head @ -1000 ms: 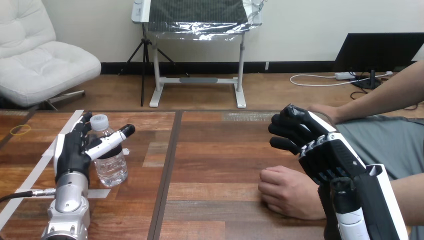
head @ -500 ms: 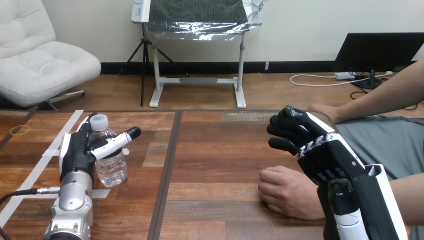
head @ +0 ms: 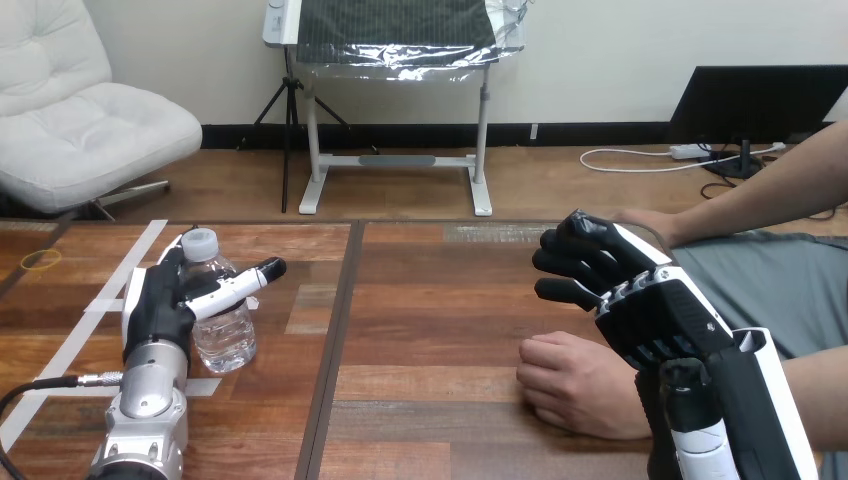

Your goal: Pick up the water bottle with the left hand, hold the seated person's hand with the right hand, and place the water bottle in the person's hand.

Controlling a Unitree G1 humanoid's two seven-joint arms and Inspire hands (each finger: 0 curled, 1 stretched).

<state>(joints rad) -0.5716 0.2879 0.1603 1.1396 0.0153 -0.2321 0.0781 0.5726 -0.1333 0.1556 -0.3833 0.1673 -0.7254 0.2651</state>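
Finding: the water bottle [head: 222, 322] stands upright on the left half of the table [head: 440, 300], cap on, not yet lifted. Your left hand [head: 160, 305] brackets it: the fingers rise close behind and beside it, the thumb reaches straight across its front, and nothing is closed, so there is no grip. Your right hand [head: 625, 295] hangs at the right with fingers loosely bent and empty, above and just behind the person's hand [head: 575, 385], apart from it. That hand rests on the table as a loose fist, knuckles up. Risks, as judged: the bottle looks light and thin-walled, so a thumb closing ahead of the fingers may push it over or send it rolling right. A hard squeeze may buckle it. With the fist closed there is no palm to receive the bottle. A fast closure of your right hand could pinch the person. Clearance: bare wood lies between bottle and person, giving an open carrying path. White tape [head: 100, 300] lies left of the bottle, and the far edge is well behind it.
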